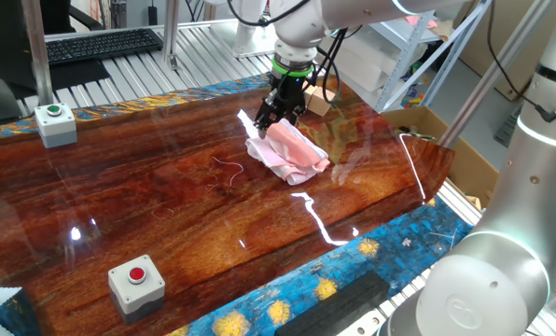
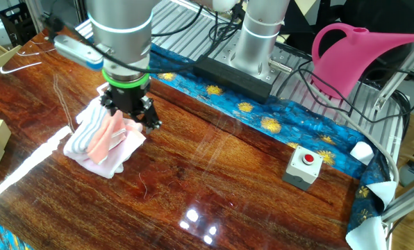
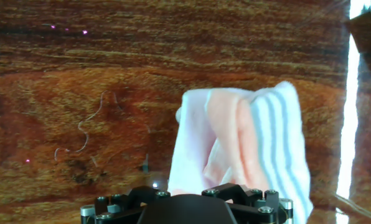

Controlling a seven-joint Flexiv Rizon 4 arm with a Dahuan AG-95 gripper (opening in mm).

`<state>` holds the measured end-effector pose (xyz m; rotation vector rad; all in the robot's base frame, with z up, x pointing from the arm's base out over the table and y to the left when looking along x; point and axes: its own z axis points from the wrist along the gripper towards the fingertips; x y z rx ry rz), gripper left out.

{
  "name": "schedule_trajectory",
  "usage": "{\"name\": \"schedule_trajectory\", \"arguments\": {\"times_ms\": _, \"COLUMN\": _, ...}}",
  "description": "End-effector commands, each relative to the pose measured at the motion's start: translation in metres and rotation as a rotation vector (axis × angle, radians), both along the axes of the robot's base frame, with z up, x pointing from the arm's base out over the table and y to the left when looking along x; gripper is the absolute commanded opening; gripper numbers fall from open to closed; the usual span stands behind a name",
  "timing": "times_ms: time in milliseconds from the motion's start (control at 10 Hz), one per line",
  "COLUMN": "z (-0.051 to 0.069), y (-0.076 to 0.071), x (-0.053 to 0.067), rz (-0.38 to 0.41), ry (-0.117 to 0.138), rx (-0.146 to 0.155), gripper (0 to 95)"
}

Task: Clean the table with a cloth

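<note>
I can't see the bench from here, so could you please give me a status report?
Hand at cloth, grip unclear. Cloth bunched on table. Thin threads beside it.

Arm (image 2: 120, 31): thick round links, matte silver-grey with white glossy covers in places. Bright green ring (image 2: 126, 77) around the wrist, just above the black end section. Tool (image 1: 280, 105) all black, blocky, with small silver screw heads (image 3: 161, 194) along its top edge in the hand view. Black cables (image 1: 332, 58) loop beside the wrist and trail along the upper links. Second big grey joint housing (image 1: 488, 280), smooth and rounded, with a faint embossed round logo. Arm base is a grey cylinder (image 2: 255, 43) on the silver metal frame.
</note>
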<state>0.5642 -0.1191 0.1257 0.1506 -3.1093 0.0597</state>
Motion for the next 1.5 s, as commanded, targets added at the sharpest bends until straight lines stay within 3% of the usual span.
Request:
{"name": "schedule_trajectory", "arguments": {"times_ms": 100, "z": -0.002, "y": -0.003, "x": 0.001, "rz": 0.003, "ry": -0.002, "rx": 0.008, "gripper": 95.0}}
{"name": "schedule_trajectory", "arguments": {"times_ms": 200, "z": -0.006, "y": -0.009, "x": 0.003, "rz": -0.002, "ry": -0.005, "rx": 0.004, "gripper": 95.0}}
{"name": "schedule_trajectory", "arguments": {"times_ms": 300, "z": -0.008, "y": -0.012, "x": 0.004, "rz": -0.022, "ry": -0.005, "rx": -0.002, "gripper": 76.0}}
{"name": "schedule_trajectory", "arguments": {"times_ms": 400, "z": -0.01, "y": -0.015, "x": 0.005, "rz": -0.021, "ry": -0.006, "rx": -0.002, "gripper": 95.0}}
{"name": "schedule_trajectory", "arguments": {"times_ms": 900, "z": -0.017, "y": -0.033, "x": 0.012, "rz": -0.021, "ry": -0.01, "rx": 0.008, "gripper": 95.0}}
{"name": "schedule_trajectory", "arguments": {"times_ms": 1100, "z": -0.028, "y": -0.038, "x": 0.015, "rz": -0.013, "ry": -0.033, "rx": 0.017, "gripper": 95.0}}
{"name": "schedule_trajectory", "arguments": {"times_ms": 1200, "z": -0.04, "y": -0.037, "x": 0.014, "rz": -0.033, "ry": -0.043, "rx": 0.016, "gripper": 95.0}}
{"name": "schedule_trajectory", "arguments": {"times_ms": 1300, "z": -0.047, "y": -0.038, "x": 0.011, "rz": -0.04, "ry": -0.05, "rx": 0.034, "gripper": 95.0}}
{"name": "schedule_trajectory", "arguments": {"times_ms": 1400, "z": -0.046, "y": -0.038, "x": 0.011, "rz": -0.036, "ry": -0.047, "rx": 0.027, "gripper": 95.0}}
{"name": "schedule_trajectory", "arguments": {"times_ms": 1500, "z": -0.044, "y": -0.039, "x": 0.011, "rz": -0.029, "ry": -0.038, "rx": 0.026, "gripper": 76.0}}
